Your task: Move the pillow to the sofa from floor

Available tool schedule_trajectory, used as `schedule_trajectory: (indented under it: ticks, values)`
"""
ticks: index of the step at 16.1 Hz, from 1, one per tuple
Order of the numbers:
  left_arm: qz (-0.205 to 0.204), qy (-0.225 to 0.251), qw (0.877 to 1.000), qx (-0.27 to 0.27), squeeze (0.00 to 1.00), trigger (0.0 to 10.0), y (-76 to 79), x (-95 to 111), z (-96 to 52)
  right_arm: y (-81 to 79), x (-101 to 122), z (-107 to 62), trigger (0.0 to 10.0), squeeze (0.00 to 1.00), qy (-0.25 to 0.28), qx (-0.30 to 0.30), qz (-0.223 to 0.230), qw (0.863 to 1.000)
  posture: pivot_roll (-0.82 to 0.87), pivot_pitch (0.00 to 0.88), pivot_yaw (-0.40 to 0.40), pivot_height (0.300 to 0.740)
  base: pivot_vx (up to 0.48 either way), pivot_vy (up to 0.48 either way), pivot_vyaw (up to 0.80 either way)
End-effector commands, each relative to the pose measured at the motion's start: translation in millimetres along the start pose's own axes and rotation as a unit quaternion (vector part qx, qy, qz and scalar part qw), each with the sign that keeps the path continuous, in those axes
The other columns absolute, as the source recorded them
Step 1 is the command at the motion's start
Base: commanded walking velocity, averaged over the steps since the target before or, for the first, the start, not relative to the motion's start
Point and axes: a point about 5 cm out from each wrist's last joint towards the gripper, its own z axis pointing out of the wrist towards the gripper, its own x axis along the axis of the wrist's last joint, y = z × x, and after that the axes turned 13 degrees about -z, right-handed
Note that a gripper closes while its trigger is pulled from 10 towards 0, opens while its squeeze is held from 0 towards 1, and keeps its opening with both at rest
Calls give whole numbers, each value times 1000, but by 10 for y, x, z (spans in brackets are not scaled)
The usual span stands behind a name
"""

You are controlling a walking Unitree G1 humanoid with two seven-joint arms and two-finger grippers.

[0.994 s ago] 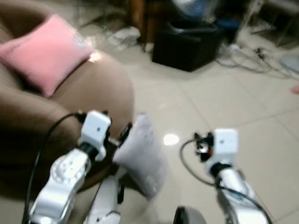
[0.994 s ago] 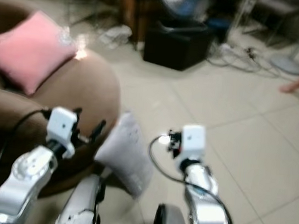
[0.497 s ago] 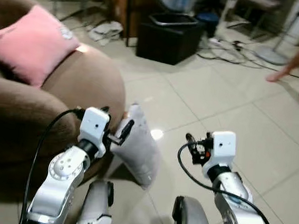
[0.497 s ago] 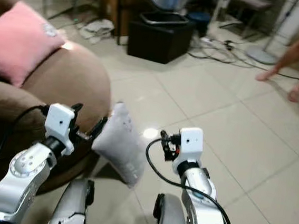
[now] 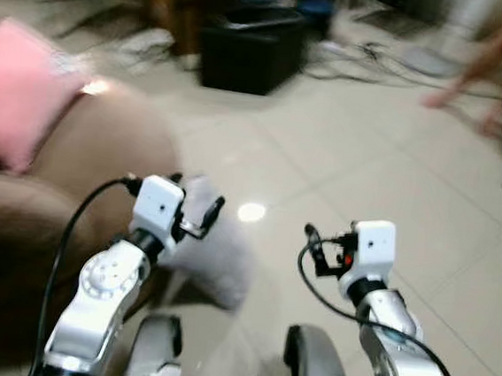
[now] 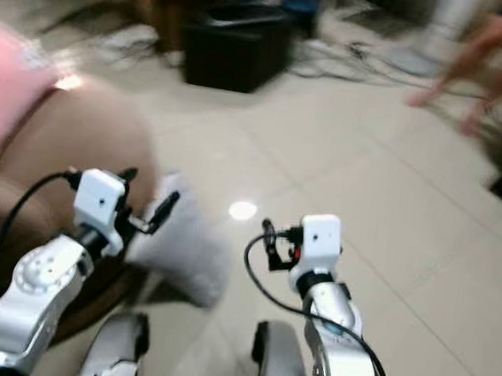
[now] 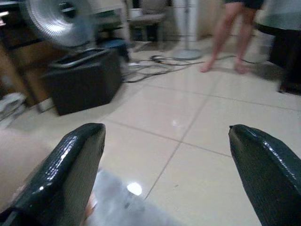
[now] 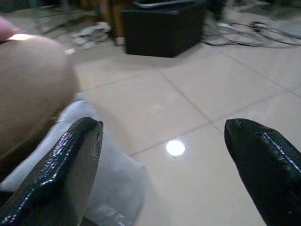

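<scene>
The soft white rectangular pillow (image 5: 213,255) is leaning on the pale tiled floor (image 5: 386,174) against the rounded brown fabric sofa (image 5: 73,189). The left gripper (image 5: 197,217) is hanging just above the pillow's top edge, its fingers spread and holding nothing. The right gripper (image 5: 315,247) is hovering apart over bare tile, fingers also spread wide. A pink cushion (image 5: 15,94) is lying on the sofa. A black box (image 5: 251,48) is standing beyond, and a person's bare legs (image 5: 485,64) are showing at the far right.
</scene>
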Motion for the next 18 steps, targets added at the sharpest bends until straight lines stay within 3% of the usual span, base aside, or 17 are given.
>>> schedule_trajectory:
  ticks: [1, 6, 7, 8, 10, 13, 18]
  values:
    - [8, 1, 1000, -1, 1000, 10000, 16, 8, 18, 44, -38, -14, 10000, 0, -8, -6, -23, 1000, -9, 61, -17, 601, 394, 0, 0]
    - [20, -8, 1000, 13, 1000, 10000, -22, -25, 0, 45, -49, 12, 10000, 0, -17, -4, -46, 999, -10, 68, -19, 601, 401, 0, 0]
    - [23, -10, 1000, 16, 0, 10000, -31, -34, -3, 25, -48, 20, 10000, 0, -16, 16, -69, 997, -10, 68, -19, 601, 409, 0, 800]
    - [26, -12, 999, 18, 0, 10000, -37, -42, -3, 19, -57, 22, 10000, 0, -19, 23, -80, 996, -10, 69, -19, 601, 409, 0, 800]
    - [34, -18, 999, 21, 0, 10000, -49, -64, -15, 21, -93, 22, 10000, 0, -24, 17, -60, 998, -9, 70, -19, 601, 394, 0, 400]
    - [59, -39, 997, 38, 0, 10000, -115, -123, -46, 8, -179, 54, 10000, 0, -34, 43, -67, 996, -8, 73, -19, 601, 0, 0, 0]
    - [79, -25, 996, 35, 0, 10000, -129, -109, -66, 31, -258, 44, 10000, 0, -40, 42, -73, 996, -7, 75, -18, 601, 0, 0, 0]
